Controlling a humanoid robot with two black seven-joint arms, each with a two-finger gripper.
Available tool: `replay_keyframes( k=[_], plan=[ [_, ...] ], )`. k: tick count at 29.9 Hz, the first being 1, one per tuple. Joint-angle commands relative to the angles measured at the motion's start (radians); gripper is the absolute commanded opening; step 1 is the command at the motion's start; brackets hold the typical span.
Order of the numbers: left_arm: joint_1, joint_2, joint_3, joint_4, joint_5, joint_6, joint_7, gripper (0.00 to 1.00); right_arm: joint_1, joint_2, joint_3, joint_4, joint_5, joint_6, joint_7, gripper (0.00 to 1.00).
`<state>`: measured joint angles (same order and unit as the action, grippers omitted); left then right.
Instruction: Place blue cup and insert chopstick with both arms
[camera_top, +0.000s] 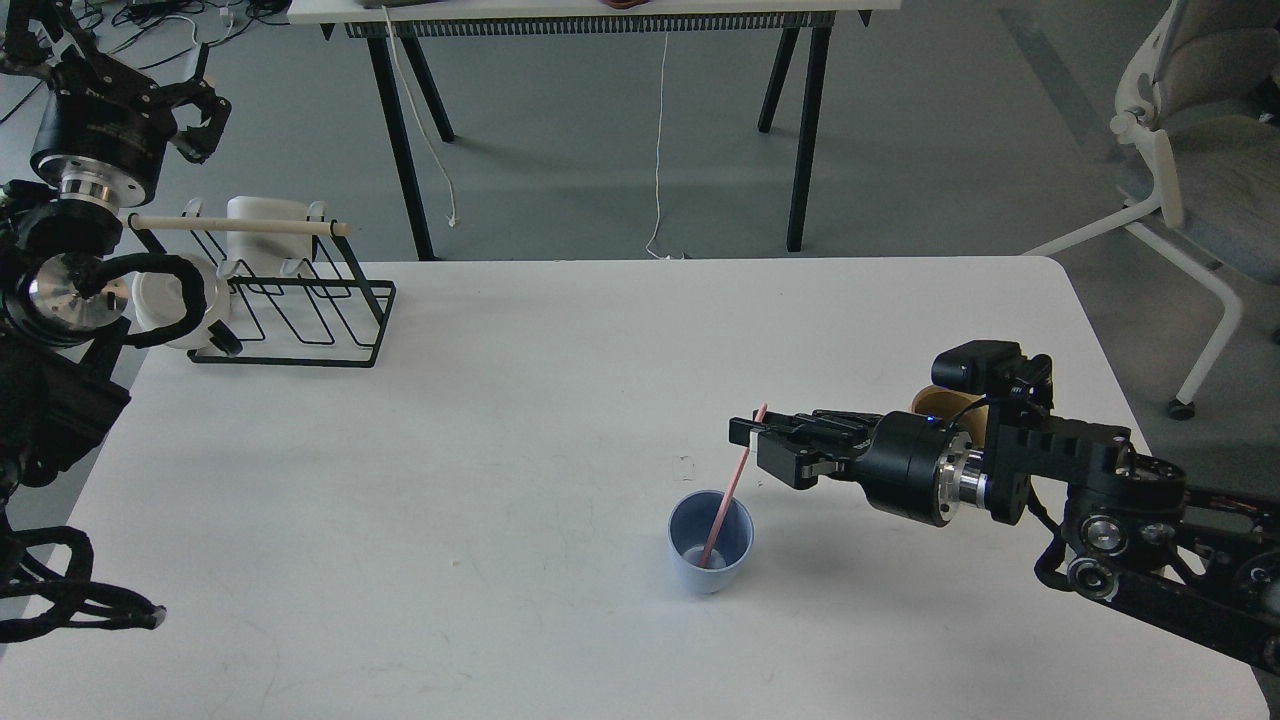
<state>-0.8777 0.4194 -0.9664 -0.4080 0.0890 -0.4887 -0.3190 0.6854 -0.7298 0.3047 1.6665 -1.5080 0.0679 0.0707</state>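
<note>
The blue cup (710, 543) stands upright on the white table (500, 420), right of the middle near the front. The pink chopstick (733, 487) leans in it, its lower end on the cup's bottom. My right gripper (748, 432) comes in from the right, level with the table, and is opening around the stick just below its top. My left gripper (195, 105) is raised at the far left, above the wire rack, with its fingers spread and nothing between them.
A black wire rack (290, 300) with a pale wooden rod (240, 225) and white dishes stands at the table's back left. The tan cylinder (950, 410) stands mostly hidden behind my right arm. An office chair (1200, 150) is at the right.
</note>
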Motion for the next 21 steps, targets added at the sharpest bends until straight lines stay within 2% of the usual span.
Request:
replay_keyframes(
  k=[1,4,5,6,7,10,16,19,21],
  plan=[
    [0.000,-0.001,0.000,0.000,0.000,0.000,-0.002,1.00,0.000,-0.009,0.016,0.006,0.008,-0.002,0.006,0.69],
    [0.000,0.001,-0.002,0.000,0.000,0.000,0.000,1.00,0.000,-0.028,0.072,0.009,0.011,-0.005,0.011,0.76],
    [0.000,0.001,-0.002,0.000,0.000,0.000,0.000,1.00,0.000,-0.028,0.100,0.009,0.017,-0.005,0.011,0.82],
    [0.000,0.002,-0.002,0.000,0.000,0.000,0.000,1.00,-0.001,-0.028,0.138,0.009,0.034,-0.007,0.011,0.93],
    [0.000,0.005,-0.002,0.000,0.000,0.000,0.000,1.00,-0.001,-0.028,0.178,0.006,0.060,-0.007,0.011,0.97],
    [-0.003,0.004,-0.003,0.000,0.000,0.000,0.000,1.00,0.002,-0.020,0.312,-0.013,0.182,-0.003,0.011,0.98],
    [-0.012,-0.011,-0.002,-0.002,0.000,0.000,0.000,1.00,0.008,0.012,0.548,-0.169,0.457,-0.005,0.012,0.99],
    [-0.014,-0.024,-0.002,-0.002,0.000,0.000,0.000,1.00,0.009,0.056,0.599,-0.234,0.668,-0.002,0.015,1.00],
    [-0.017,-0.037,0.000,-0.002,0.000,0.000,0.000,1.00,0.011,0.070,0.605,-0.284,0.802,-0.002,0.038,1.00]
  ],
)
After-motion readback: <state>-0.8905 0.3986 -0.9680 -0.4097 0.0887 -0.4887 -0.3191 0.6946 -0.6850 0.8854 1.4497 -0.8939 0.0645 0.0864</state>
